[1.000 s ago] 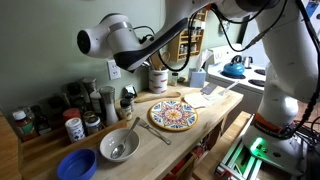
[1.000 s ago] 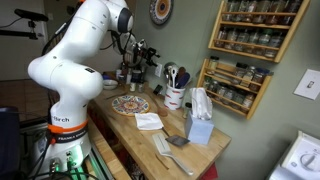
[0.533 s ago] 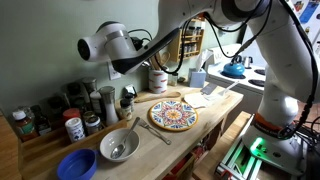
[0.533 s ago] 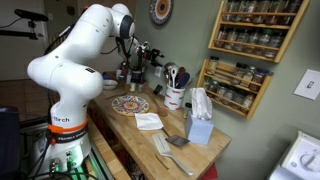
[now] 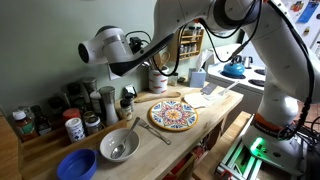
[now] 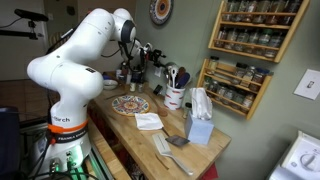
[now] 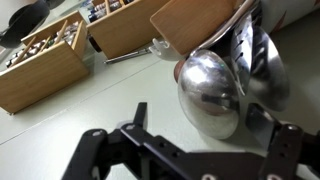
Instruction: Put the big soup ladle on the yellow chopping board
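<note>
In the wrist view the big soup ladle [image 7: 210, 90] shows its round shiny metal bowl close up, upright among other utensils [image 7: 258, 55]. My gripper [image 7: 212, 128] is open, with one dark finger on each side of the bowl's lower rim; I cannot tell if they touch it. In both exterior views the gripper [image 5: 136, 49] [image 6: 152, 56] hovers at the white utensil holder [image 5: 158, 78] [image 6: 174, 97] by the wall. A wooden spoon [image 5: 158, 97] lies flat behind the patterned plate [image 5: 172, 114].
A white bowl with a small spoon [image 5: 118, 146] and a blue bowl [image 5: 75, 165] sit at one end of the counter. Spice jars [image 5: 70, 118] line the wall. Wooden spice racks [image 6: 245, 40] hang on the wall, and a tissue box [image 6: 198, 115] stands on the counter.
The wrist has stayed at about the same height and the gripper has closed in on the utensil holder. The objects on the counter have not moved.
</note>
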Available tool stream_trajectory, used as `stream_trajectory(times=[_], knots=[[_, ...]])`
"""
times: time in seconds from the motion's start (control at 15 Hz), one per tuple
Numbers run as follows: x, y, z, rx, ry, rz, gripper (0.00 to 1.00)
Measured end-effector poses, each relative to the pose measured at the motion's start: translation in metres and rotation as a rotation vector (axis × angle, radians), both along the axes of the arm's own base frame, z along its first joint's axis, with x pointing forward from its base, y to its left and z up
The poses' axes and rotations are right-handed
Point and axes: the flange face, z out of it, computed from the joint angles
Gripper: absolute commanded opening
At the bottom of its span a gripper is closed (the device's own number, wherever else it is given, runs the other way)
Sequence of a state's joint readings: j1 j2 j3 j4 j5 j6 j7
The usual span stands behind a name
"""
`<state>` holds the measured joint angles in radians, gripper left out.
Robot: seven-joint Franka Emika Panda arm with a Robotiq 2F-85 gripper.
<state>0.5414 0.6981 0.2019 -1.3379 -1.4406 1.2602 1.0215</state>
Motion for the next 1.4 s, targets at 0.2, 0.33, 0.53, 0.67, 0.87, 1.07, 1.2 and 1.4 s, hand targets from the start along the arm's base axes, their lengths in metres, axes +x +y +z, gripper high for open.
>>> stream_trajectory(times=[0.2, 0.33, 0.53, 0.67, 0.87, 1.07, 1.2, 1.4], knots=[[0.003, -0.001, -0.001, -0.020, -0.015, -0.020, 1.00], [0.005, -0.001, -0.003, -0.032, -0.021, -0.032, 1.00], [0.008, -0.002, -0.005, -0.055, -0.037, -0.046, 1.00], [0.011, -0.004, -0.007, -0.073, -0.049, -0.056, 1.00], [0.016, -0.008, -0.007, -0.094, -0.067, -0.071, 1.00], [0.020, -0.012, -0.004, -0.103, -0.083, -0.092, 0.74], [0.022, -0.016, 0.000, -0.105, -0.092, -0.107, 0.58], [0.023, -0.019, 0.002, -0.110, -0.099, -0.122, 0.35]])
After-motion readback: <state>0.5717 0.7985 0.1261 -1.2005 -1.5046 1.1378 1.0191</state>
